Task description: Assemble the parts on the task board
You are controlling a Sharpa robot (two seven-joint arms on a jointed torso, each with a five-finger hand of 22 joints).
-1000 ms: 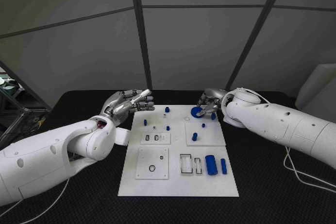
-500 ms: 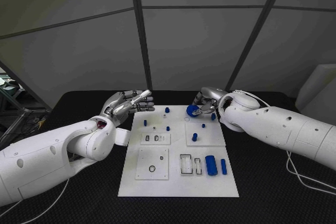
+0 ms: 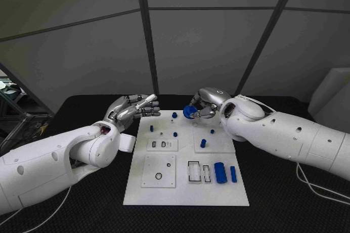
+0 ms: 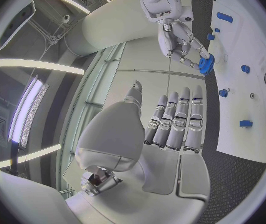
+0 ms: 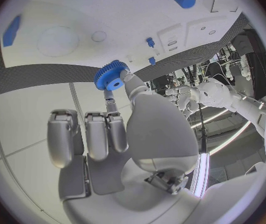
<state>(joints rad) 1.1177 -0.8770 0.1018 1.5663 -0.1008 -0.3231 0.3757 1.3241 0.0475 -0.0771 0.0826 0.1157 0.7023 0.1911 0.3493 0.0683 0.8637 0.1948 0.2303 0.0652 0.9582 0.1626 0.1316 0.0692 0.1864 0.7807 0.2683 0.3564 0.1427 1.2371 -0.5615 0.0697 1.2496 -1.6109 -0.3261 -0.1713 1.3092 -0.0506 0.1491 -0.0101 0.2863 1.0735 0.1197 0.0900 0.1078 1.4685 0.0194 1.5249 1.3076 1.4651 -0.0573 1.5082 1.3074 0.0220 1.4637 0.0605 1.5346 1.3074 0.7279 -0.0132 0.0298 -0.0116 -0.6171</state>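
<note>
Pinching blue gear (image 3: pixel 189 111) in right hand (image 3: pixel 206 102) fingertips above task board (image 3: pixel 185 187) | left hand (image 3: pixel 134 107) empty, fingers apart

Head camera overlooks task board (image 3: pixel 186 162); wrist cameras behind hands share it.

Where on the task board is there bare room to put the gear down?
The near strip of the task board, below the square plate and the blue cylinder, is bare. The far end is crowded: small blue pegs, and the right hand holding the blue gear.
</note>
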